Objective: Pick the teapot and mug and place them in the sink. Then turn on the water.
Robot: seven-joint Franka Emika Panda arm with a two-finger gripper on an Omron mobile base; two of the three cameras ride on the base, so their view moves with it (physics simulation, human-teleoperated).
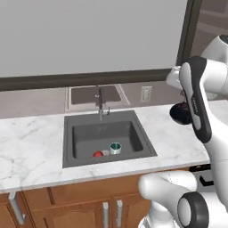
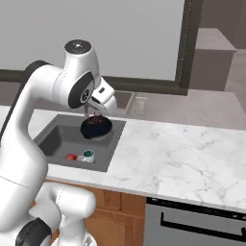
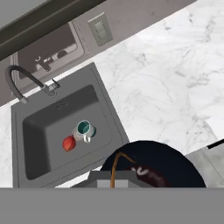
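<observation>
Carrying the dark round teapot (image 2: pixel 96 128) clenched in our gripper (image 2: pixel 97 118) over the sink's (image 1: pixel 67 142) right rim, we judge the mug (image 1: pixel 116 148) done, inside the sink beside a small red thing (image 1: pixel 98 154). Releasing the teapot and opening the tap (image 1: pixel 101 104) remain.

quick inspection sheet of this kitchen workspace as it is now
surface: white marble counter, bare around the sink
job's things: mug on the sink floor, teapot still held over the sink's right edge; no water running from the tap
clutter: small red thing beside the mug
grippers: gripper shut on the teapot's thin handle
cables: nothing seen
surroundings: window, wall outlet, wooden cabinets
</observation>
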